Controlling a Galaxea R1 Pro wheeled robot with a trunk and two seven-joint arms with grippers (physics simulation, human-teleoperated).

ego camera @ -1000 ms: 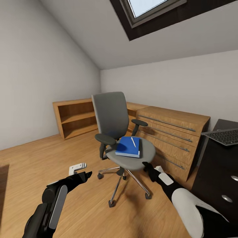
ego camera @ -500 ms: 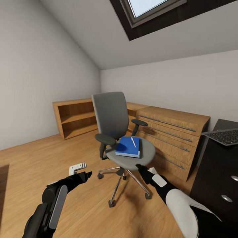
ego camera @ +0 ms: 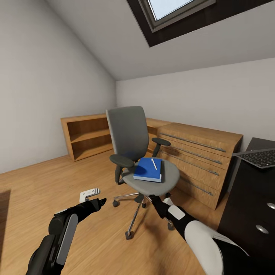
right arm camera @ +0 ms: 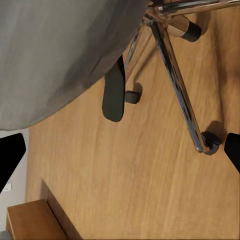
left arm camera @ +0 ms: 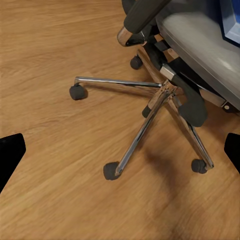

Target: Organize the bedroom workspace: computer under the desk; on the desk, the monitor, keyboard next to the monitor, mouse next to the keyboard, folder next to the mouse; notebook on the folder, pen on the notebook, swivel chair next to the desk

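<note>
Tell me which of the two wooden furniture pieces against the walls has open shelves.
The low light-wood bookcase behind the grey swivel chair is open. The wood drawer unit beside it has closed fronts with metal handles.

Blue folder (ego camera: 148, 169), apparently pen-topped, on swivel chair (ego camera: 135, 152).

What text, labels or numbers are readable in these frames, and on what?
None are readable.
keyboard: key legends too small to read.
folder: plain blue cover, no label visible.
wood drawer unit: only metal handles, no markings.
</note>
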